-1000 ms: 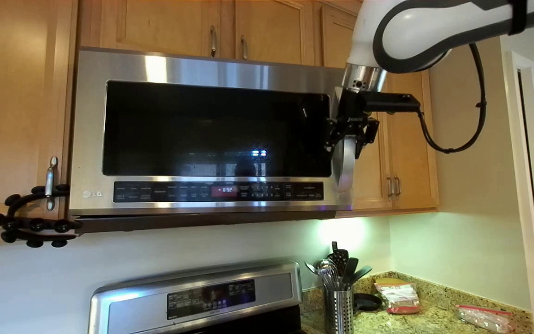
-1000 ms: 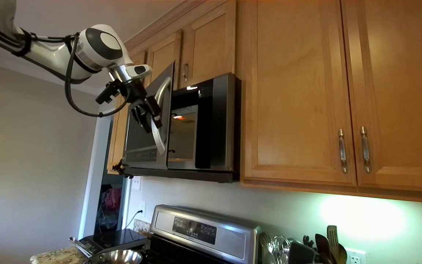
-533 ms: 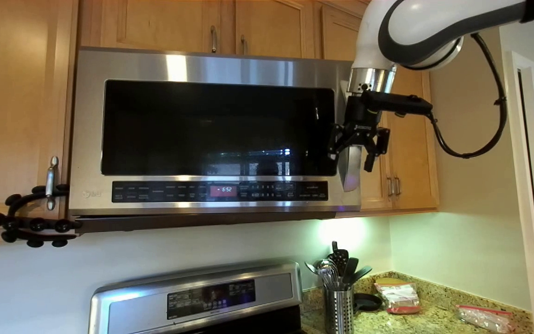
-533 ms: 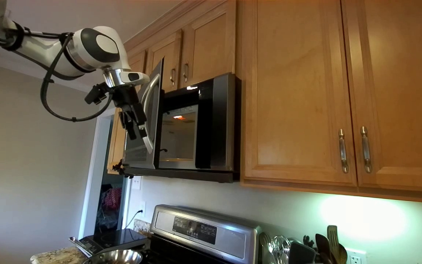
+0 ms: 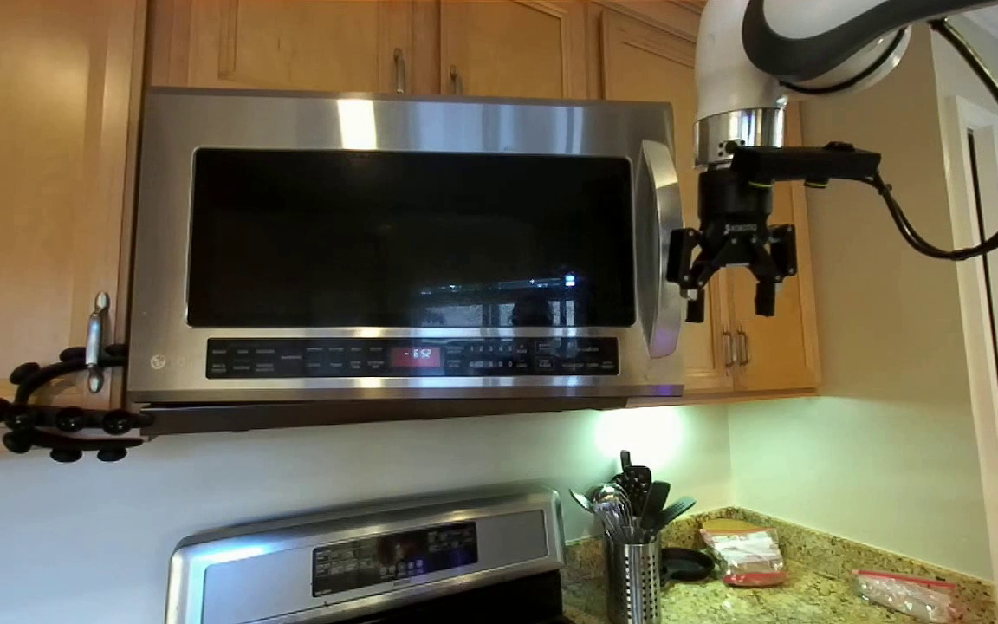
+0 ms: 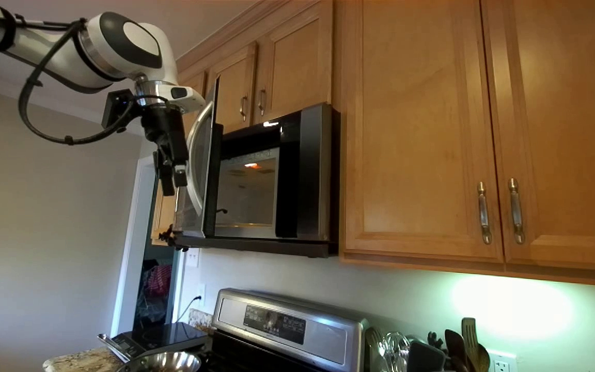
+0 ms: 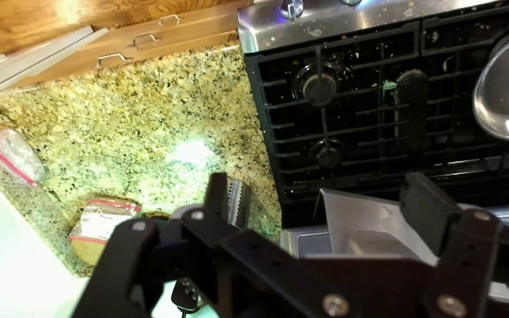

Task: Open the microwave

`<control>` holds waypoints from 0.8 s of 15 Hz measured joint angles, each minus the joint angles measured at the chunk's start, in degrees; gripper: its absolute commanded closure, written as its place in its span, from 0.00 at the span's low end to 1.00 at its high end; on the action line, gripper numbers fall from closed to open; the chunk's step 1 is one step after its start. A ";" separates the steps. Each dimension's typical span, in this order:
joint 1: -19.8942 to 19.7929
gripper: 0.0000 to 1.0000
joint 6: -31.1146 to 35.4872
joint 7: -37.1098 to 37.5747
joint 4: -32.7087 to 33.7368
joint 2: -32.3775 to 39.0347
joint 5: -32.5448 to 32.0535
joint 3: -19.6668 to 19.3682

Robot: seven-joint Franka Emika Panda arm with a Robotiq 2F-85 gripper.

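Note:
The wide steel microwave (image 5: 412,126) hangs under the cabinets. Its door stands partly open: in an exterior view a gap shows between the door (image 6: 208,155) and the dark cavity front (image 6: 253,191). The curved steel door handle (image 5: 664,251) is at the door's free edge. My gripper (image 5: 729,305) points down just right of the handle, its two fingers spread with nothing between them. In the other angle it (image 6: 170,183) hangs in front of the handle; touching or apart, I cannot tell. In the wrist view the open fingers (image 7: 318,190) frame a steel part, probably the handle.
Below are the stove's control panel (image 5: 395,555), black grates (image 7: 351,123) and a steel pan (image 7: 508,88). A perforated utensil holder (image 5: 633,581) and plastic bags (image 5: 746,555) are on the granite counter. A black flexible-leg stand (image 5: 70,420) hangs from a cabinet handle at the microwave's left.
The microwave door has swung farther open. My gripper has moved with it, away from the microwave, and in the last half second has shifted right, off the handle.

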 measured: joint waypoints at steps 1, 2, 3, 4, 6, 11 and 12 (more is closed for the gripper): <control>-0.05 0.00 -0.65 -1.30 0.06 -0.41 -0.06 -0.90; -0.15 0.00 -0.75 -2.87 0.08 -0.76 -0.23 -2.01; -0.29 0.00 -0.75 -4.57 0.10 -0.99 -0.47 -3.22; -0.50 0.00 -0.69 -6.47 0.14 -1.08 -0.71 -4.48; -1.04 0.00 -0.50 -10.61 0.30 -1.04 -1.08 -7.13; -1.55 0.00 2.46 -20.95 1.82 1.18 -1.23 -13.02; -1.54 0.00 3.84 -23.09 2.32 2.31 -1.14 -13.85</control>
